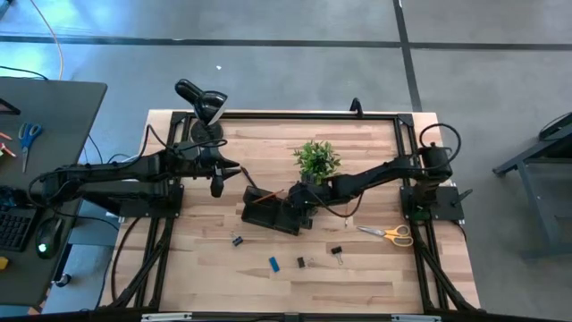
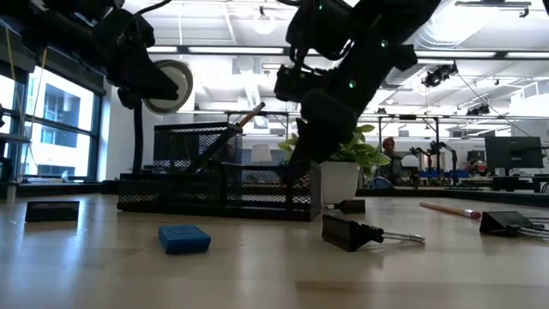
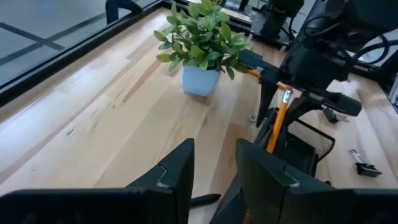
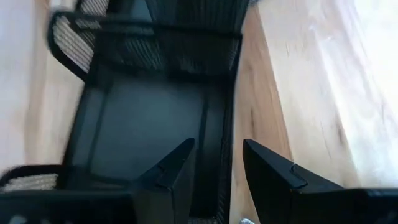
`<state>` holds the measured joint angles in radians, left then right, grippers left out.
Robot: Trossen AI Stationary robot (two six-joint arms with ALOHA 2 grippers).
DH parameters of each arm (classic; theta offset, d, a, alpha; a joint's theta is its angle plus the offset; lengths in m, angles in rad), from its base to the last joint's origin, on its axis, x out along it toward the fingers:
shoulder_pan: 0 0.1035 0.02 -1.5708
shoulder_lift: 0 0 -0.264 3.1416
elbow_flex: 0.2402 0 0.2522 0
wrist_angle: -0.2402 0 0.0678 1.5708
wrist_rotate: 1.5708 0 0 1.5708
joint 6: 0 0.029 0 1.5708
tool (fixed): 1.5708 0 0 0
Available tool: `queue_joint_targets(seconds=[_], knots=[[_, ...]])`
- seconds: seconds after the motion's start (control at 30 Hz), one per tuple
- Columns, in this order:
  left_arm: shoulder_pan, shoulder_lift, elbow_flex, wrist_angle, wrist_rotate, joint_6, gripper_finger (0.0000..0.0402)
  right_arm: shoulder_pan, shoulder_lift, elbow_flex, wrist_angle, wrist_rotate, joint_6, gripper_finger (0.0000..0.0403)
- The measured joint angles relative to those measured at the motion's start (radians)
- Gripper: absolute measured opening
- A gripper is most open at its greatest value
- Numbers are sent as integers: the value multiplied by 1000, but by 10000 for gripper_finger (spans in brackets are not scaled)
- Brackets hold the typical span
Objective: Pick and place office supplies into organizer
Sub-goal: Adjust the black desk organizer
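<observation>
Pale planked wood forms the desk [image 1: 375, 268], where the black mesh organizer [image 1: 273, 213] sits mid-desk holding one orange pencil [image 3: 277, 119]. Right pincer [image 4: 216, 167] hangs spread over its tray; left pincer [image 3: 214, 163] hovers spread nearby. Four binder clips, one blue eraser [image 2: 184, 238] and yellow-handled scissors [image 1: 390, 233] lie loose.

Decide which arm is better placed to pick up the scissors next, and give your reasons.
Right, probably. The scissors lie on the table's right side near that arm's base, and the right gripper is open over the organizer. The left gripper is farther away.
</observation>
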<state>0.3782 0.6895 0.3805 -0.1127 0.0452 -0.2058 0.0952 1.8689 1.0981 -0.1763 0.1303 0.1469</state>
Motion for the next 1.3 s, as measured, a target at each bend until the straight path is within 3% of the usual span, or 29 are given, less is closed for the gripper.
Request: queue_joint_targets(seconds=[0.23, 0.6, 1.0, 1.3], knots=[[0, 0, 0, 1, 0, 0, 106, 0, 4, 0, 7, 11, -24, 120], [0, 0, 0, 5, 0, 0, 106, 0, 5, 0, 8, 5, -42, 7], [0, 0, 0, 5, -1, 0, 106, -4, 5, 0, 15, -9, -84, 3], [0, 0, 0, 6, -1, 0, 106, -25, 5, 25, 39, -42, -220, 3]])
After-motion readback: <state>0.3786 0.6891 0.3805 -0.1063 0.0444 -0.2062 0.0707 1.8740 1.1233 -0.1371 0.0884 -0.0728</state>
